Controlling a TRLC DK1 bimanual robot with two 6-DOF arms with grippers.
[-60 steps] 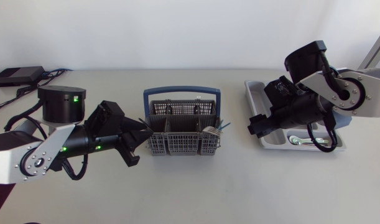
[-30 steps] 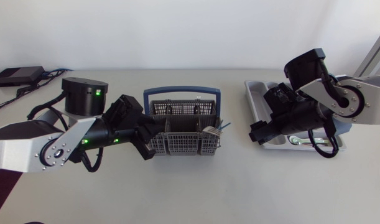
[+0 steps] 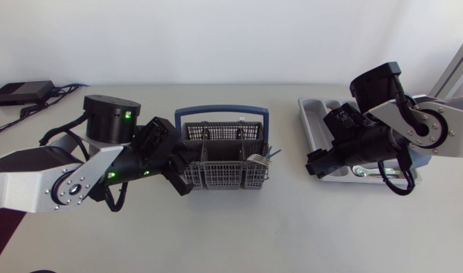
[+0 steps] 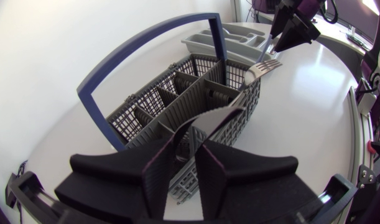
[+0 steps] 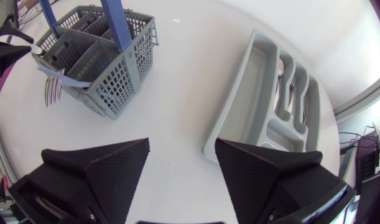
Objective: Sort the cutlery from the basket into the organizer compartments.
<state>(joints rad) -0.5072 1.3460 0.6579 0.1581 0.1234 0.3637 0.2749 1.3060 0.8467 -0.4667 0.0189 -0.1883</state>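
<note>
The grey cutlery basket (image 3: 222, 159) with a blue handle stands mid-table; forks (image 3: 266, 156) stick out at its right end. My left gripper (image 3: 183, 173) is at the basket's left end. In the left wrist view its fingers (image 4: 162, 177) stand slightly apart, open, over the near end of the basket (image 4: 196, 93), with a shiny cutlery piece (image 4: 217, 115) just ahead and a fork (image 4: 259, 67) at the far end. My right gripper (image 3: 315, 161) hangs wide open beside the grey organizer (image 3: 310, 114). The right wrist view shows bare table between its fingers (image 5: 96, 171) and cutlery in the organizer (image 5: 252, 106).
A spoon (image 3: 361, 171) lies in the organizer's front compartment, partly under my right arm. A black box with cables (image 3: 20, 92) sits at the table's back left. Bare table lies between the basket (image 5: 96, 56) and the organizer.
My left arm has swung right, bringing its gripper from beside the basket up to its left end. The right arm has shifted slightly towards the organizer. Both grippers' openings look unchanged.
</note>
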